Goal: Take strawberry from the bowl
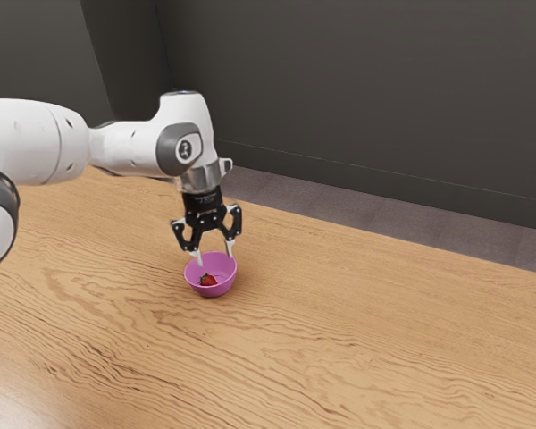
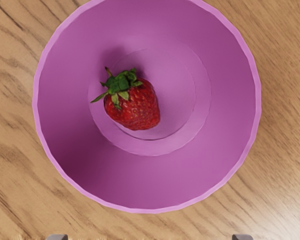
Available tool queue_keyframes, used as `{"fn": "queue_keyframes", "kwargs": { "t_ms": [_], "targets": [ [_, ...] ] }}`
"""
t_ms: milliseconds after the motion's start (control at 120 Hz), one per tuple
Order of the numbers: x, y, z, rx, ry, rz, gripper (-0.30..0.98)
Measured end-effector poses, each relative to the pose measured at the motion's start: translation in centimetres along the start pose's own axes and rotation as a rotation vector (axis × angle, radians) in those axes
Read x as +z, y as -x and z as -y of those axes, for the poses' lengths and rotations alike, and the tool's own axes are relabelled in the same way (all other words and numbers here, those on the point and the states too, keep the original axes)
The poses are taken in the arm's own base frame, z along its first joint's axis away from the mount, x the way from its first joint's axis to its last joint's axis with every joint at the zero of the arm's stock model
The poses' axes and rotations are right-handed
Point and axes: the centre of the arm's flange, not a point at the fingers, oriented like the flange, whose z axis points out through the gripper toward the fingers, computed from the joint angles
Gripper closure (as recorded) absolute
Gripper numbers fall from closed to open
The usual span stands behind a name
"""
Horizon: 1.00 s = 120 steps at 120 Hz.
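Note:
In the exterior view my gripper (image 1: 215, 260) points down over the pink bowl (image 1: 225, 284), fingers spread wide with nothing between them. The fingertips are around the height of the bowl's rim, toward its far side. A red strawberry (image 1: 208, 281) lies on the bowl's floor, below the fingertips. From above, in the wrist view, the strawberry (image 2: 135, 107) with its green leaves rests off-centre in the bowl (image 2: 230, 95). The tips of my open gripper (image 2: 150, 237) stand far apart beyond the bowl's rim.
The bowl stands on a wooden table (image 1: 366, 331). Behind the table's far edge are a grey floor strip (image 1: 339, 198) and a dark wall (image 1: 375, 89).

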Motion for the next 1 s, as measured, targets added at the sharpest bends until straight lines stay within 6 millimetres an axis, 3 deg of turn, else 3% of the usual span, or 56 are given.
{"fn": "queue_keyframes", "kwargs": {
  "t_ms": [133,525,742,1000],
  "targets": [
    [0.5,-0.8,0.1,-0.047,-0.003,0.0,0.34],
    [4.8,-4.1,0.4,-0.106,0.002,-0.016,0.37],
    [5.4,-5.7,1.0,-0.122,0.012,-0.025,0.37],
    [6.8,-6.2,1.2,-0.104,-0.006,-0.016,0.44]
  ]
}}
